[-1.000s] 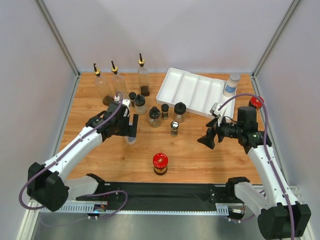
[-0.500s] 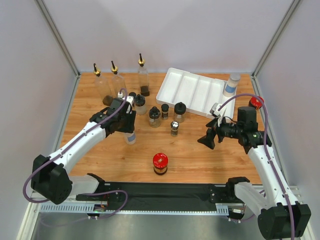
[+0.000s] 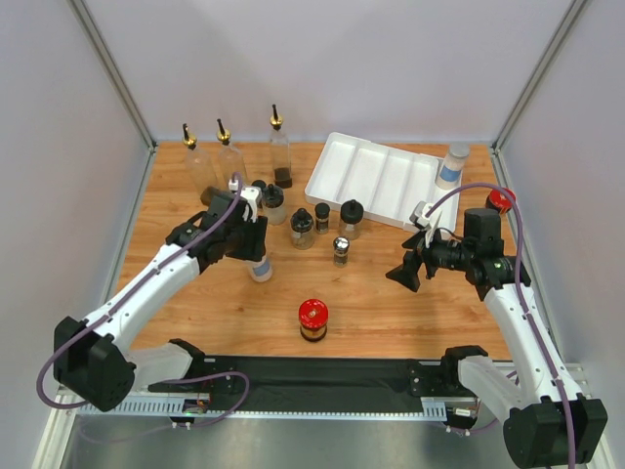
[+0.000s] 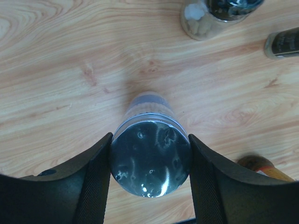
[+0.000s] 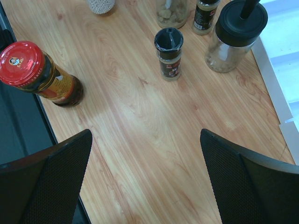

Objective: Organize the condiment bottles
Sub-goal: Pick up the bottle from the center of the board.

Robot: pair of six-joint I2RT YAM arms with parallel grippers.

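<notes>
From above, the left gripper [image 3: 256, 244] grips a white, blue-banded bottle [image 3: 260, 267], with black-capped jars [image 3: 302, 228] crowded just behind it. Pourer bottles [image 3: 231, 159] stand farther back, and a white tray [image 3: 363, 176] lies to the right. The right gripper [image 3: 403, 271] is well apart from them.

Left wrist: its fingers [image 4: 88, 177] clamp both sides of the bottle's lid — the body below is mostly hidden.

Right wrist: the jaws are spread wide with nothing between them — a red-lidded jar [image 5: 37, 70] stands off to the left.

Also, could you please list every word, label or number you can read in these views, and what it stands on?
Nothing reads clearly enough to quote.
Red-lidded jar: small emblem on the lid, print on the label, too small to read.
Black-capped shaker: white print on dark label, blurred.
Small dark-labelled jar beyond it: print too small.
White, blue-banded bottle: lid blank, label too small to read.
</notes>
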